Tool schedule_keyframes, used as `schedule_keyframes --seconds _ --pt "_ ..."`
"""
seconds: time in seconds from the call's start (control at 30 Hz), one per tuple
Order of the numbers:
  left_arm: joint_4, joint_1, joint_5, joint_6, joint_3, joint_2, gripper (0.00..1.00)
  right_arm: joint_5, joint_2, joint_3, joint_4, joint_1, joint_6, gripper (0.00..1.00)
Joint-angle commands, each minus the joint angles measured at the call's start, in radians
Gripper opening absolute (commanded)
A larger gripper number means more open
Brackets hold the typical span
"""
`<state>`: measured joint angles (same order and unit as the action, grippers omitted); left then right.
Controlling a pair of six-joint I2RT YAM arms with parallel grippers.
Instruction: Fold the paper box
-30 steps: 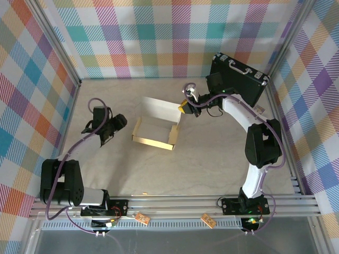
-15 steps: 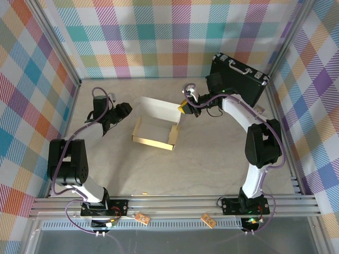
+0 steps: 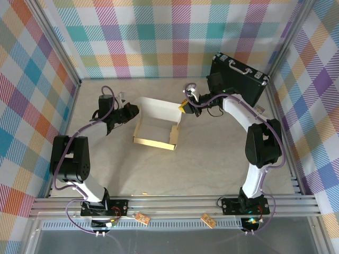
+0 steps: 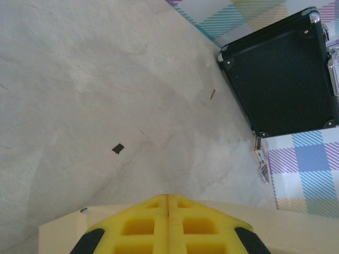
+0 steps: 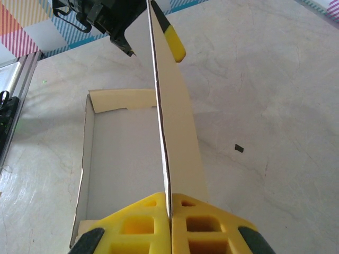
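Box position: your paper box (image 3: pixel 154 129) sits mid-worktop (image 3: pixel 212 164), between the two arms, open side up.
Long axis: it runs left to right in your top view, with the right end a little nearer the arm bases.
Flap: the white flap (image 3: pixel 160 108) stands up along the far side of the tray (image 5: pixel 124 153). From your right wrist you see it edge-on, running straight away from the camera.
Right tool (image 5: pixel 169 203): its yellow pads (image 5: pixel 143 225) are clamped on the flap's right end.
Left tool (image 4: pixel 168 206): its pads are pressed together at the flap's left end, with cream card showing just behind them. You cannot tell whether any card is pinched.
Cut off: your left wrist view crops that card at the bottom edge, and your right wrist view crops the left tool's body at the top.
Tray: the side walls are up and the white floor is in plain sight.
Black case (image 3: pixel 237 79): shut, leaning in the far right corner with its handle uppermost. Its inside is hidden.
Small bits: a dark scrap (image 4: pixel 117 148) lies on the worktop, and an item (image 4: pixel 260 157) beside the case is too small to name.
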<state>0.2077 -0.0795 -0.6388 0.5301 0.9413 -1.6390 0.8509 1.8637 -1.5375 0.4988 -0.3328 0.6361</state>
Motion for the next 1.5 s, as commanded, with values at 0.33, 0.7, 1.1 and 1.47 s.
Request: schedule_keyframes --seconds 0.33,0.7,1.1,1.47 --pt "-0.132 -0.047 -0.016 -0.047 -0.003 0.006 0.04 -0.004 -0.025 0.087 0.009 -0.049 0.107 0.00" --pt "-0.064 -0.046 0.053 -0.050 -0.185 0.076 0.10 -0.139 -0.170 0.302 -0.079 -0.145 0.252 0.00" --pt "-0.272 -0.010 0.434 -0.010 -0.304 0.332 0.36 -0.373 -0.201 0.478 -0.104 -0.281 0.382 0.00" --pt "-0.177 -0.039 0.134 -0.039 -0.279 0.269 0.60 -0.461 -0.169 0.542 -0.161 -0.334 0.397 0.04"
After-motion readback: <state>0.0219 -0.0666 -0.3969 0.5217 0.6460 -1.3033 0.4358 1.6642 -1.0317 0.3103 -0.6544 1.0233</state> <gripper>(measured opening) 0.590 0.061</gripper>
